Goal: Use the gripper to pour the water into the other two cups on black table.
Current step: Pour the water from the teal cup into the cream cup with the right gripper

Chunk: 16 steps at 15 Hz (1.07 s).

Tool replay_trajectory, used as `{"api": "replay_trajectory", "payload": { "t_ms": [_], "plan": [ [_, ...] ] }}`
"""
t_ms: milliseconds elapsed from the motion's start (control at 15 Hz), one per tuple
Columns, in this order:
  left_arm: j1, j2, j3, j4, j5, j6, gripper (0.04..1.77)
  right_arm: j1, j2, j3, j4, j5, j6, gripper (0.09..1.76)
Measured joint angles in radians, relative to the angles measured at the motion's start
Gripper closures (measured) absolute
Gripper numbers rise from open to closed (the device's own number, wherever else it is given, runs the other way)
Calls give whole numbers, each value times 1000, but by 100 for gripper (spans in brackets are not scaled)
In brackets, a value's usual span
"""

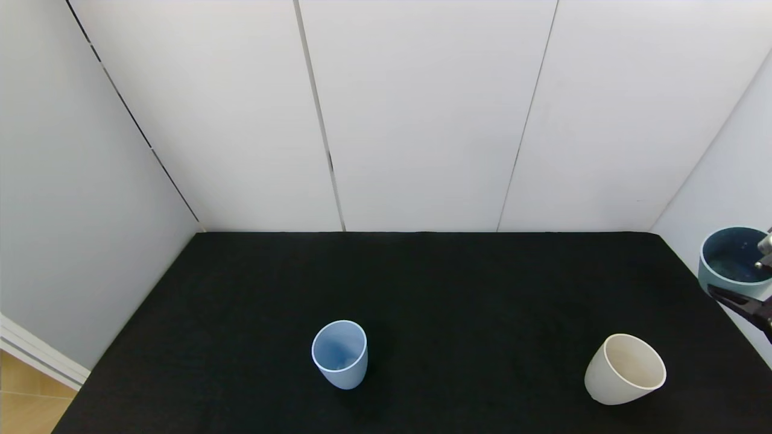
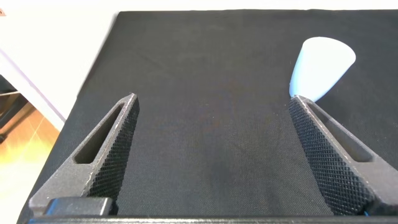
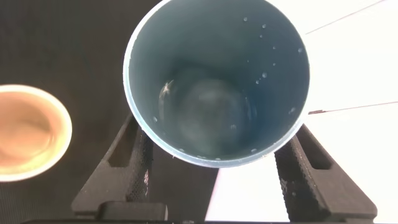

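Teal cup point(image 1: 733, 259) upright, clamped in raised right gripper point(image 1: 761, 283) at table point(image 1: 422, 283) edge; left gripper point(image 2: 214, 155) agape.

White wall panels point(image 1: 422, 114) with thin dark seams rise behind and beside the matte black tabletop point(image 1: 422, 289). At the near left, a strip of light wooden floor point(image 1: 30, 398) shows below a white baseboard point(image 1: 36, 355).

Light blue cup point(image 1: 339, 354) upright mid-table point(image 1: 422, 283); cream cup point(image 1: 625, 369) right; teal cup point(image 1: 733, 260) in right tool point(image 1: 761, 283).
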Motion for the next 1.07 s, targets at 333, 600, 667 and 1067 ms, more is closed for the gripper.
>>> {"api": "replay_trajectory", "payload": {
  "t_ms": [333, 600, 667, 1067],
  "plan": [
    [0, 0, 0, 0, 0, 0, 9, -10, -8, 55, -3, 0, -100, 68],
    [0, 0, 0, 0, 0, 0, 9, 13, -26, 99, -2, 1, -182, 68],
    [0, 0, 0, 0, 0, 0, 9, 18, -28, 99, 0, 0, -206, 68],
    [0, 0, 0, 0, 0, 0, 9, 29, -43, 80, 50, -6, -275, 68]
  ]
}}
